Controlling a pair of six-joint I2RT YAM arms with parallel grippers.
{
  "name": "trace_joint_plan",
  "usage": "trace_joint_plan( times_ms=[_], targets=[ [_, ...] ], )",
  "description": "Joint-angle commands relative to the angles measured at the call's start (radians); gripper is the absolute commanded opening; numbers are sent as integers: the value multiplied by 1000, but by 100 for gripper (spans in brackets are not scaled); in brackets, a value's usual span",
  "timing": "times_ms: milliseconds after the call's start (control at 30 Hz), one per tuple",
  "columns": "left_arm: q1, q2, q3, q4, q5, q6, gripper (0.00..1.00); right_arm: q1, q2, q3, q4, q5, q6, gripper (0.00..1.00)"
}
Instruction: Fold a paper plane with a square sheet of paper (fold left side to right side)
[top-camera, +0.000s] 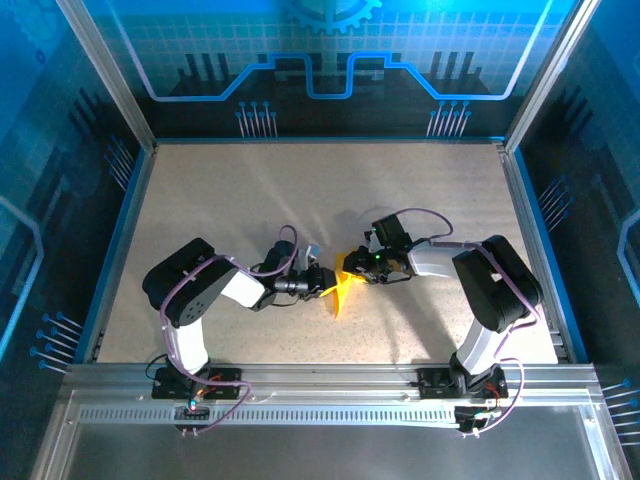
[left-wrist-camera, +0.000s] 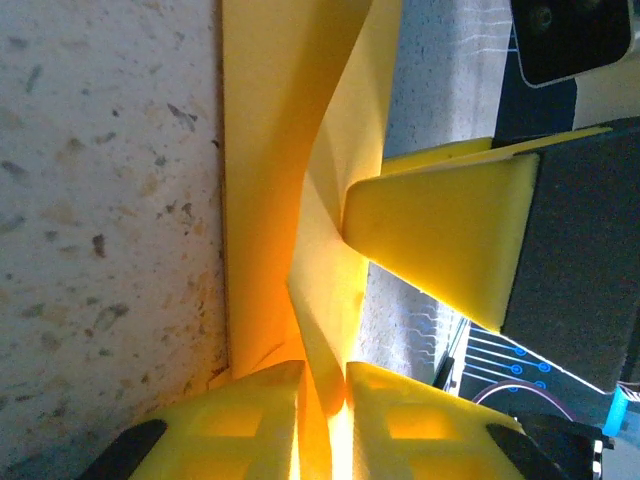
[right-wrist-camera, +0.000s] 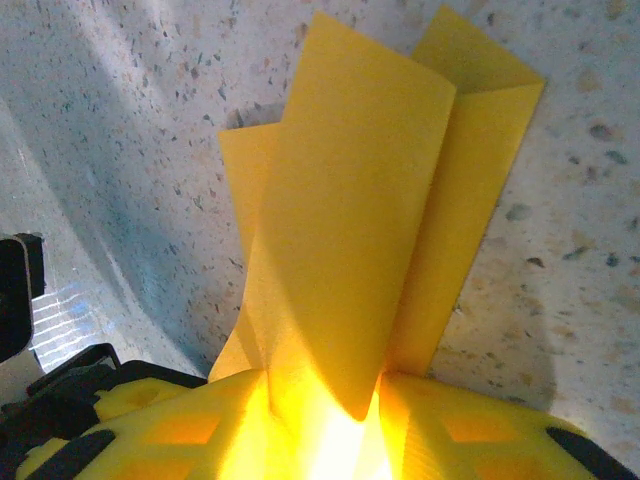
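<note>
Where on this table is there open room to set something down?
The far half of the table, up to the back wall, is bare; so is the near strip between both arm bases. Crowded at centre: left gripper is closing on the paper and right gripper is part open around it.

Folded paper (top-camera: 341, 293) stands near centre of table (top-camera: 250, 190), betw. left gripper (top-camera: 326, 281) on its left & right gripper (top-camera: 354, 267) on its right, both touching it.
</note>
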Motion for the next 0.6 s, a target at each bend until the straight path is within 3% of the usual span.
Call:
trace_joint_plan(
  times_ms=[0,233,567],
  targets=[
    [4,17,29,-61,-1,54,15,28,56,-12,-86,85,-27,37],
    [4,17,46,-125,-24,98,8,30,56,-7,-103,90,-32,37],
    [5,16,72,-194,-43,148,6,31,55,-1,-120,96,-40,37]
  ],
)
